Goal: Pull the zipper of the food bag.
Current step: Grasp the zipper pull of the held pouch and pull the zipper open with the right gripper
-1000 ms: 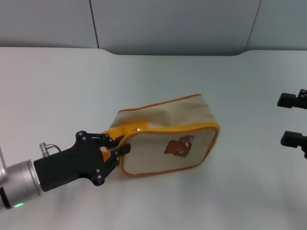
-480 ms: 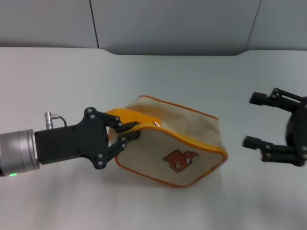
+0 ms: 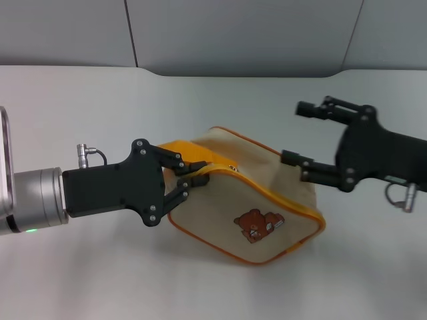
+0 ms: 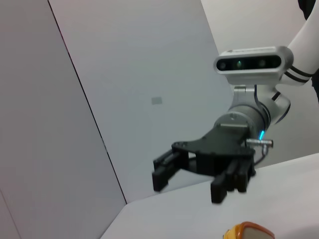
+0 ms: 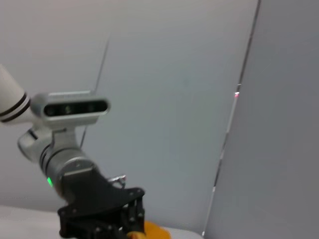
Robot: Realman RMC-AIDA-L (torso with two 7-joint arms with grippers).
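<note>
The food bag [image 3: 267,197], beige with orange-yellow trim and a brown bear picture [image 3: 257,225], lies slanted on the white table [image 3: 93,100]. Its zipper [image 3: 293,197] runs along the upper edge, with a small silvery pull tab [image 3: 231,168]. My left gripper [image 3: 192,175] is shut on the bag's orange left end. My right gripper [image 3: 293,132] is open and hovers just above the bag's far right side, without touching it. The left wrist view shows the right gripper [image 4: 189,188] open, and an orange corner of the bag [image 4: 249,232]. The right wrist view shows the left gripper [image 5: 119,224] on the orange end [image 5: 155,231].
Grey wall panels [image 3: 233,33] stand behind the table's far edge. Bare white tabletop lies all around the bag. The robot's right wrist camera [image 4: 251,59] shows in the left wrist view.
My left gripper moved right and up, swinging the bag so its left end points farther back. My right gripper came in from the right edge to just above the bag.
</note>
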